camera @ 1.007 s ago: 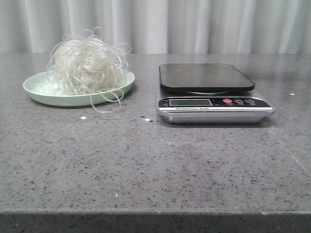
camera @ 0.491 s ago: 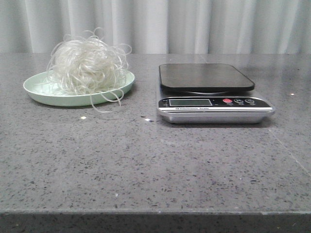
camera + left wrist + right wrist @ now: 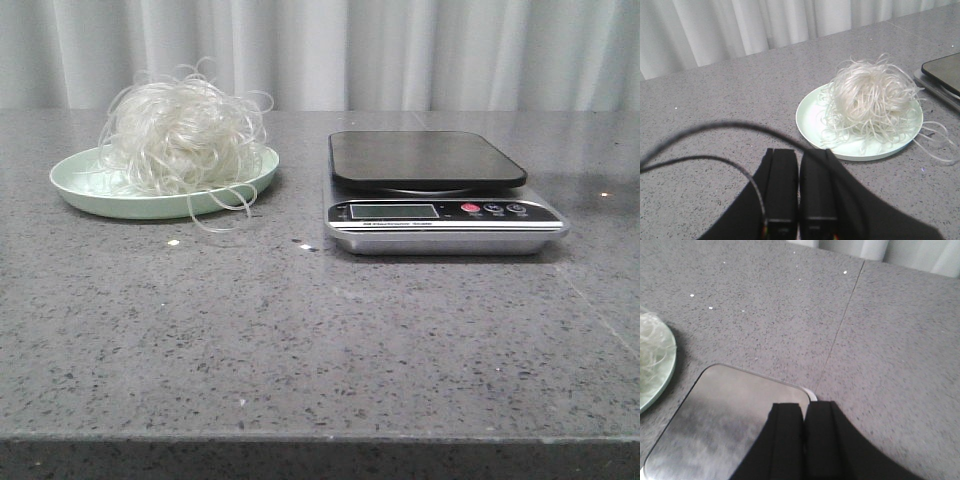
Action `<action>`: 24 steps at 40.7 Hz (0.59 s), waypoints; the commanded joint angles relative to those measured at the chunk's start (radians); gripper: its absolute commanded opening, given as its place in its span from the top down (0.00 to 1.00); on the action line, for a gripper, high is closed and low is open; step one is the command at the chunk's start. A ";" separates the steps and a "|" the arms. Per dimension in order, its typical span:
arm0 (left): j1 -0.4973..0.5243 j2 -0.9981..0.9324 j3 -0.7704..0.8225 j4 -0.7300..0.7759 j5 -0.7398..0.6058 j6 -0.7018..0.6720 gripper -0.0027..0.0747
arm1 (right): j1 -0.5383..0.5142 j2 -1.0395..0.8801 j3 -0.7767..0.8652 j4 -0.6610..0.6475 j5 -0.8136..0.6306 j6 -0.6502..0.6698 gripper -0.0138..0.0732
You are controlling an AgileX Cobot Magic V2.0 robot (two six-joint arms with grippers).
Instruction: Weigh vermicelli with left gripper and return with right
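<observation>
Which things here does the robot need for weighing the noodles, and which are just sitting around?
Needed: vermicelli, pale green plate holding it, scale, left tool, right tool.

Just there: grey table, white curtain, black cable by the left tool.

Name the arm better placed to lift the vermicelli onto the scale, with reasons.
Left. The left gripper, shut, faces the vermicelli on its plate; the right gripper hangs over the scale.

No readable text anywhere. On the scale [image 3: 443, 212], right of centre, a blank display window, a red button and two dark buttons; beneath the display, a thin strip of lettering too small and blurred to make out.
</observation>
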 commanded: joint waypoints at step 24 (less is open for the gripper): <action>0.000 0.004 -0.025 -0.009 -0.078 -0.006 0.79 | -0.001 -0.893 0.581 -0.007 -0.143 0.004 0.67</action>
